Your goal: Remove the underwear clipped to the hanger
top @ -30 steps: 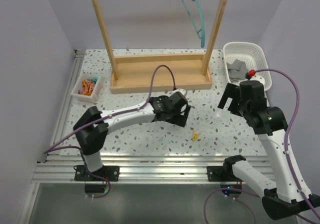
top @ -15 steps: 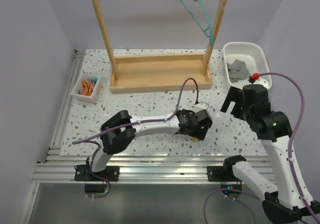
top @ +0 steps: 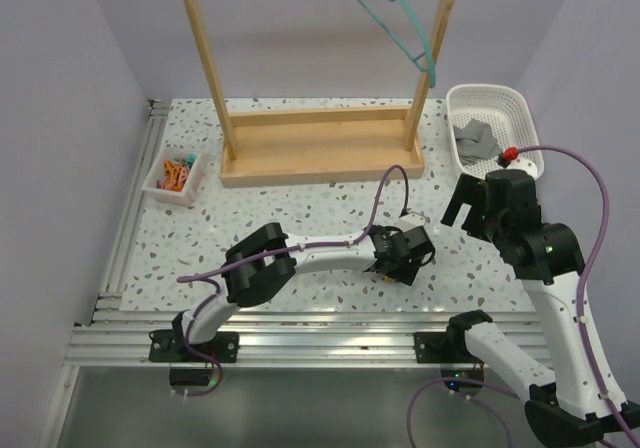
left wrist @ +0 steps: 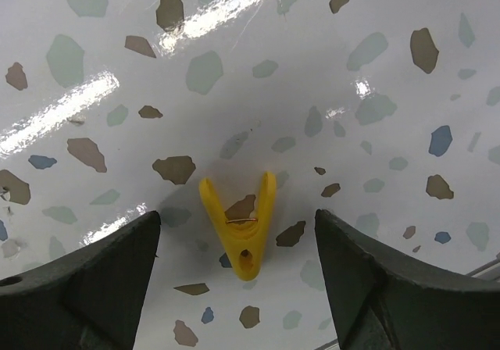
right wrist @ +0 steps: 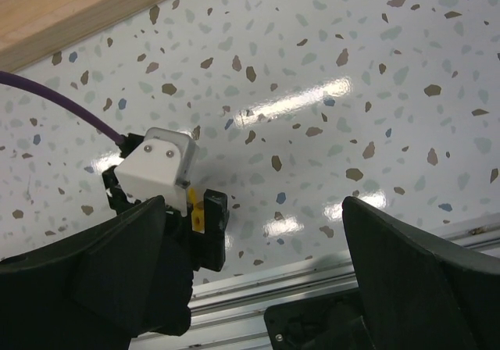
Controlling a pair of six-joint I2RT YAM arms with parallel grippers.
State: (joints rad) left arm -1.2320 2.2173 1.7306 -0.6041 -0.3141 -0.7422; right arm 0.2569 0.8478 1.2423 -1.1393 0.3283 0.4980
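Left wrist: left gripper [left wrist: 237,241] wide astride clothespin [left wrist: 239,226]

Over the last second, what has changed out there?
The left tool swung right and toward the near edge. It now straddles the yellow clothespin, open and not gripping it. The hanger swung, its lower end moving right. The right tool shifted slightly and is open as before. Nothing was taken or let go. The clothespin, the underwear in the white basket and the wooden frame stayed put.
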